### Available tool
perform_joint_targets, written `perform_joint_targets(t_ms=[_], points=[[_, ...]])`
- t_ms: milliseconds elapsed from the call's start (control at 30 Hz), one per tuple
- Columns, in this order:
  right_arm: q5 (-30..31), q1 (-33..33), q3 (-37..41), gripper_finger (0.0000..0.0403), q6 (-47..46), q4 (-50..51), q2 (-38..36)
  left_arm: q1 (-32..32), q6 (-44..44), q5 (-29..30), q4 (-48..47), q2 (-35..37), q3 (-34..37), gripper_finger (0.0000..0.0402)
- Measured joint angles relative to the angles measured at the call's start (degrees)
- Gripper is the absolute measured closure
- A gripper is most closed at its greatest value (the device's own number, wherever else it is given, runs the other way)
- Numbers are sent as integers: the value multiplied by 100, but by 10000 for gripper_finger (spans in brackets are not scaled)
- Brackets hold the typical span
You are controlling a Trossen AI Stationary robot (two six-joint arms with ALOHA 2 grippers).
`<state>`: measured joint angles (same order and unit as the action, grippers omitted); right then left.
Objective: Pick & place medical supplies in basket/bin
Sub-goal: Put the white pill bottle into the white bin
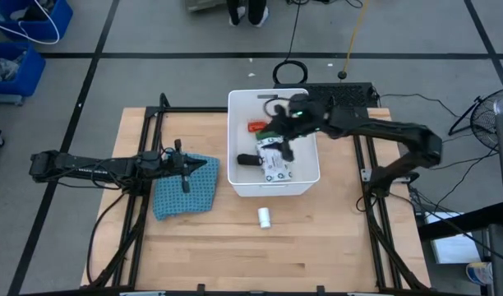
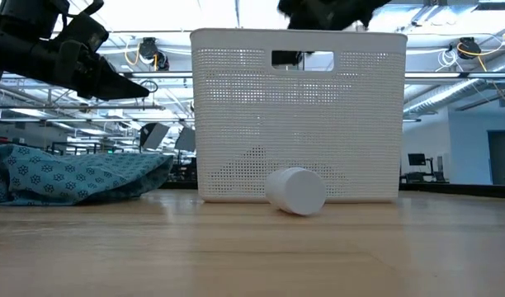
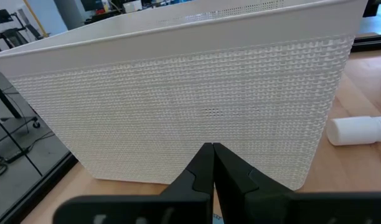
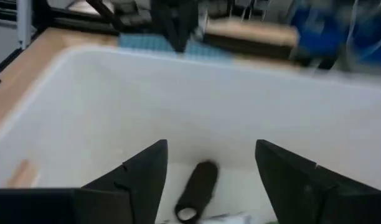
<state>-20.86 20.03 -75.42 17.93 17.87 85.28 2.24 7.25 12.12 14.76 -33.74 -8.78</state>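
A white bin (image 1: 273, 187) stands in the middle of a wooden table (image 1: 235, 255), already holding several supplies: a white printed packet (image 1: 275, 167), a black block (image 1: 248, 159) beside it and something orange-red (image 1: 256, 127) toward the far wall. The right gripper (image 1: 278, 138) hangs over the bin's open top with its fingers (image 4: 138, 175) spread wide and nothing between them; directly below it lies the black block (image 4: 197, 191) on the bin floor, with an edge of the packet beside it. That empty, wide stance above the contents suggests a drop has just been made there. One item is not yet in: a white bottle (image 1: 265, 217) lies on its side on the bare table outside the bin, just past the wall with the handle slot (image 2: 302, 58). The left gripper (image 1: 184, 170) waits off to the bin's other side, above a teal cloth (image 1: 184, 196), fingers (image 3: 203, 169) pressed together and empty, pointing at the bin's mesh wall. From its view the bottle (image 3: 358, 130) sits beyond the bin's corner. The bottle looks like the next pick.
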Motion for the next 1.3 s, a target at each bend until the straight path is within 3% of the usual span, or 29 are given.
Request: perform_joint_targets(t_ms=[133,333,400,533,700,833,1200,1300], points=[[4,25,0,216,497,240,-747,-1,-2,-1,1,1,0,392],[31,103,1,360,444,1223,-1750,-2,-29,-2,0,0,0,392],[133,101,191,391,438,1362,-2026,-2,-19,-2,-2,0,0,392],[40,101,1073,390,387,911,-2662,-1,157,0,3,0,0,392],[-642,138,2518,400,359,-456,-3610,-2,166,44,17,2,0,392],[-311,140,3506,402,74,-1361,-4113,0,213,192,35,2,0,392],[-462,141,5401,402,-767,-3497,-5203,-2,202,467,20,2,0,392],[-50,140,5720,402,-894,-3814,-5482,-1,153,421,-14,0,0,392]])
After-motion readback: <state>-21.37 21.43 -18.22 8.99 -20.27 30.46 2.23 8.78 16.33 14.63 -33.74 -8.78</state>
